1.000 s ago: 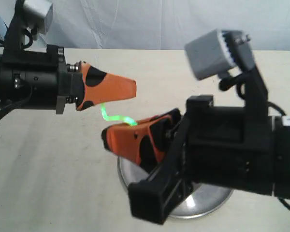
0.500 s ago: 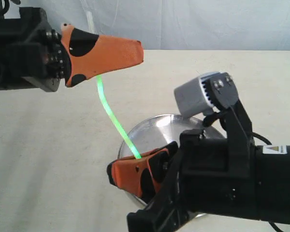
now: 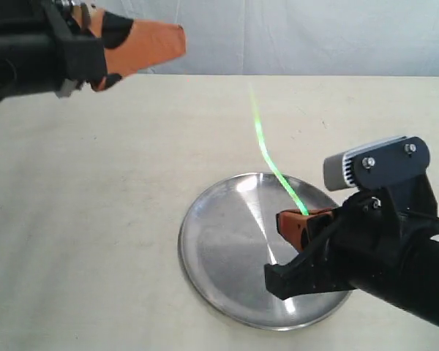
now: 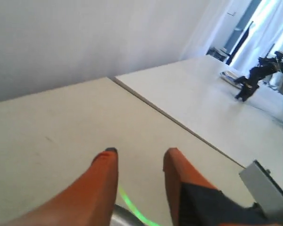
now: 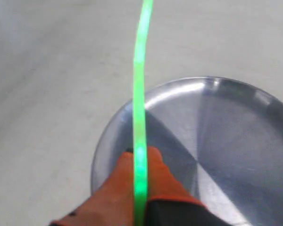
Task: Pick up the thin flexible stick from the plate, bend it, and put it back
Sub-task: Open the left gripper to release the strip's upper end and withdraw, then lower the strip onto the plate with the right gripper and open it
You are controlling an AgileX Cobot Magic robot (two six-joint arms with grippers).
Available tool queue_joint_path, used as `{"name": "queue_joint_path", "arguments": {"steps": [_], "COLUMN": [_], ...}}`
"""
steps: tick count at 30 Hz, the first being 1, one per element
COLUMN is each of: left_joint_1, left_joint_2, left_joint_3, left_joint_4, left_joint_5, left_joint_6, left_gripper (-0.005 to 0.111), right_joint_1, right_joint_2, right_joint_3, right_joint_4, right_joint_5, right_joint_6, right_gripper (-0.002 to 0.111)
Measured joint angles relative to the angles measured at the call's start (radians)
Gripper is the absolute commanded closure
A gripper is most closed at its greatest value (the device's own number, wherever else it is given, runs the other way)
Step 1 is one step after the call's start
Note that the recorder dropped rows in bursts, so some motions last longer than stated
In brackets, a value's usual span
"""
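Observation:
The thin neon-green stick (image 3: 272,164) stands free in the air, gently curved, with only its lower end held. My right gripper (image 3: 287,221) is shut on that end, well above the silver plate (image 3: 219,248). In the right wrist view the stick (image 5: 139,89) runs between the closed orange fingers (image 5: 118,183) of the right gripper (image 5: 140,151) and out past the plate (image 5: 226,136). My left gripper (image 3: 177,42) hangs high at the far left, apart from the stick. In its wrist view the left gripper (image 4: 139,153) is open with nothing between its fingers; the stick (image 4: 131,207) glows far below.
The plate lies on a pale beige table (image 3: 95,205), with a white curtain (image 3: 293,36) behind the far edge. The left wrist view looks past the table edge (image 4: 179,122) to another table and a distant arm (image 4: 254,77).
The left gripper has let go of the stick's upper end and drawn up and left. The stick has sprung from bent to nearly straight. The right gripper moved right and lower over the plate.

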Motion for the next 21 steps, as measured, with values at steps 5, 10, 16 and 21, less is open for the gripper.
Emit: {"name": "queue_joint_path", "arguments": {"steps": [5,10,16,21], "left_joint_1": [0.0,0.0,0.0,0.0], "left_joint_2": [-0.161,-0.331,-0.386,-0.391], "left_joint_3": [-0.067,-0.076,-0.076,-0.058], "left_joint_4": [0.137,0.246,0.255,0.258], "left_joint_5": [0.089,0.122,0.292,0.493], "left_joint_6": [-0.028,-0.162,-0.073,-0.02], "left_gripper": [0.068,0.079,0.079,0.079], "right_joint_1": [0.0,0.0,0.0,-0.002], "right_joint_2": [0.138,0.324,0.442,0.462], "right_joint_3": [0.0,0.001,0.001,0.001], "right_joint_4": [0.053,0.055,0.055,-0.014], "right_joint_5": [-0.047,-0.051,-0.22,-0.238], "right_joint_6": [-0.108,-0.145,-0.142,-0.033], "right_gripper": [0.109,0.109,0.109,0.108]}}
